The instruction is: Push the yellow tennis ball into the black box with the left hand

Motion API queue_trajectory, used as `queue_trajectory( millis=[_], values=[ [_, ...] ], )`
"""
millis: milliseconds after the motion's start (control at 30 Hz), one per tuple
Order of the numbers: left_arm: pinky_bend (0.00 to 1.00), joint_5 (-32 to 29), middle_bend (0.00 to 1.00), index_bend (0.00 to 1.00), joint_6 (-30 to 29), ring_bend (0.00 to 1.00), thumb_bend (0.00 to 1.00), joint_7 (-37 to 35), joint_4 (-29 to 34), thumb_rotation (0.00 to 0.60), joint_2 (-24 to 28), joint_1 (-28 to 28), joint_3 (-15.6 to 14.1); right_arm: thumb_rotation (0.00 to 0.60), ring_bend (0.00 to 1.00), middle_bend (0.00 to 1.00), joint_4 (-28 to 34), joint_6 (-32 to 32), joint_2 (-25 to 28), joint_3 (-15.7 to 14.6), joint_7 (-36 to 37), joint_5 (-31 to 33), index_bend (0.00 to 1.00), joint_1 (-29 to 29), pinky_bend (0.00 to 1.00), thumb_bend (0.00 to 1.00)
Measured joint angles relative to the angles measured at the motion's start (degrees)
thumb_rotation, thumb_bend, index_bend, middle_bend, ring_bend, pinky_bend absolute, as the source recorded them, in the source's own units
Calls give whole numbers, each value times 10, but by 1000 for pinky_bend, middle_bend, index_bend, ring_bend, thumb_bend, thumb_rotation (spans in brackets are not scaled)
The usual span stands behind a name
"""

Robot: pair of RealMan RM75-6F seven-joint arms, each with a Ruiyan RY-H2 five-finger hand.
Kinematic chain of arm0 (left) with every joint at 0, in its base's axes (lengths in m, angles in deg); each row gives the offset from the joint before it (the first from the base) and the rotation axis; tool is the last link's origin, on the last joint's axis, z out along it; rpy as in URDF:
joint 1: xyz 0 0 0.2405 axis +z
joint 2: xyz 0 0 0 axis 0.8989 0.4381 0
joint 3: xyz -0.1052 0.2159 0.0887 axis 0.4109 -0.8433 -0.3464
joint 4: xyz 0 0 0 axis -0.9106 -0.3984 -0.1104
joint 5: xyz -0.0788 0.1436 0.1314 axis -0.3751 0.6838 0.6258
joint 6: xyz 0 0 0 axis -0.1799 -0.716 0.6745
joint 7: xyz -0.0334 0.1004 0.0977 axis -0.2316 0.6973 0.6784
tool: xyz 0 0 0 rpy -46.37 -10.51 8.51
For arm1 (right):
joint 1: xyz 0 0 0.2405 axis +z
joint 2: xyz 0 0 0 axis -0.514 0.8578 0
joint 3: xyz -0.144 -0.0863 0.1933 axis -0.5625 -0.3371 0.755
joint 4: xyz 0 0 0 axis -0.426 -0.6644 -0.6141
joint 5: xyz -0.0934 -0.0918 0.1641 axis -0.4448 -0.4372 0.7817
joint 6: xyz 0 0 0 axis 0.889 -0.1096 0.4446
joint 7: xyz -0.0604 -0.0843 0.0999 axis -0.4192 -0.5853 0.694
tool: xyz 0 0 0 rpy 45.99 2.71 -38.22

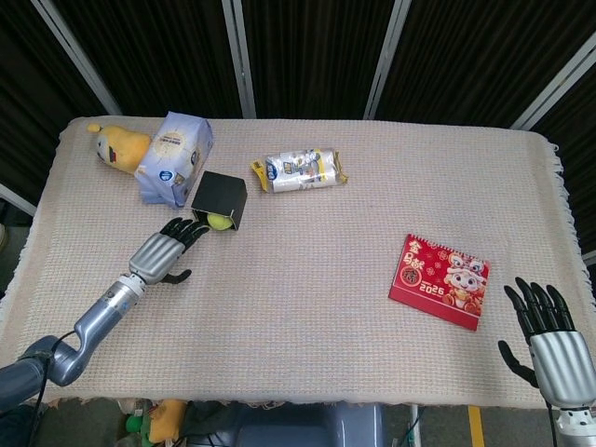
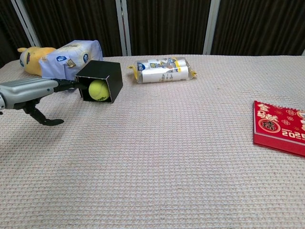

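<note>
Left hand (image 1: 162, 251) is lying empty, fingers spread, beside the black box (image 1: 220, 197).
Yellow tennis ball (image 2: 97, 90) is sitting inside it on the woven tabletop (image 1: 307, 279); dark curtains (image 1: 307, 56) are hanging behind.

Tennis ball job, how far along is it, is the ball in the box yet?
Done: the yellow tennis ball sits inside the open mouth of the black box, as the chest view shows. In hand: nothing is held; the left robot hand lies open beside the box, fingertips near its opening. The right robot hand hovers open at the table edge. Left: at most a small nudge deeper.
</note>
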Motion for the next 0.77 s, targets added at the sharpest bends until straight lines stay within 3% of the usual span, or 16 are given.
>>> queue_trajectory(
  millis=[233, 333, 467, 767],
  values=[
    [0, 51, 62, 4, -120, 0, 82, 14, 76, 600, 78, 64, -46, 600, 0, 0, 2, 4, -2, 0, -5, -1, 0, -2, 0, 369],
    [0, 54, 38, 0, -185, 0, 61, 33, 106, 600, 103, 108, -56, 600, 0, 0, 1, 9, -5, 1, -8, -5, 0, -3, 0, 369],
    [0, 38, 20, 0, -282, 0, 52, 110, 156, 600, 135, 196, -62, 600, 0, 0, -1, 10, -7, 1, -7, -7, 0, -3, 0, 368],
    [0, 41, 27, 0, -445, 0, 51, 306, 219, 600, 153, 311, -63, 600, 0, 0, -4, 6, -13, 8, 1, -1, 0, 2, 0, 356]
  ],
)
